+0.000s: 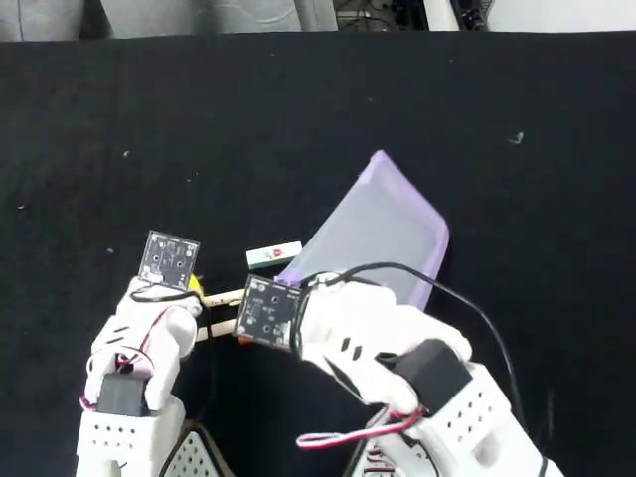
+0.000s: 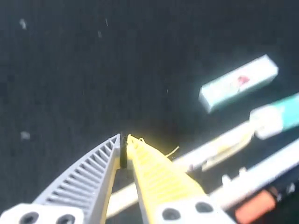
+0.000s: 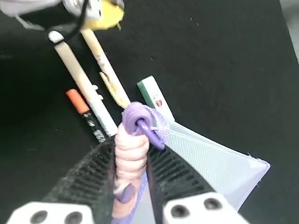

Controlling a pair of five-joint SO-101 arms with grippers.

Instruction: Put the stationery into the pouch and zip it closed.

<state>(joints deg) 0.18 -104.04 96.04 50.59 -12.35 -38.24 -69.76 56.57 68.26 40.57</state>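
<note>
The right claw [image 3: 133,144] was clamped on the pouch [image 1: 383,224] at its lower-left corner, where a purple loop, probably the zip pull, stuck up between the jaws. I judged this grip was meant to anchor or lift the mouth so things could be fed in. The pouch itself sloped down from the claw to the table, right of centre in the high view, running slantwise toward the upper right.

The left claw [image 2: 124,142] hung at the lower left of the high view, over the end of the cream pen [image 3: 105,70]. Its jaws were drawn to a thin slit, and I could not tell whether they pinched the pen or merely hovered above it.

Nothing had gone into the pouch yet. On the counter [image 1: 298,99] I counted:

- one pouch
- one small boxed eraser [image 1: 273,255], just left of the pouch
- one cream pen with a clip
- one white pen [image 3: 79,77] alongside the cream pen
- one orange-tipped piece [image 3: 74,99] beside the white pen, too unclear to name
</note>
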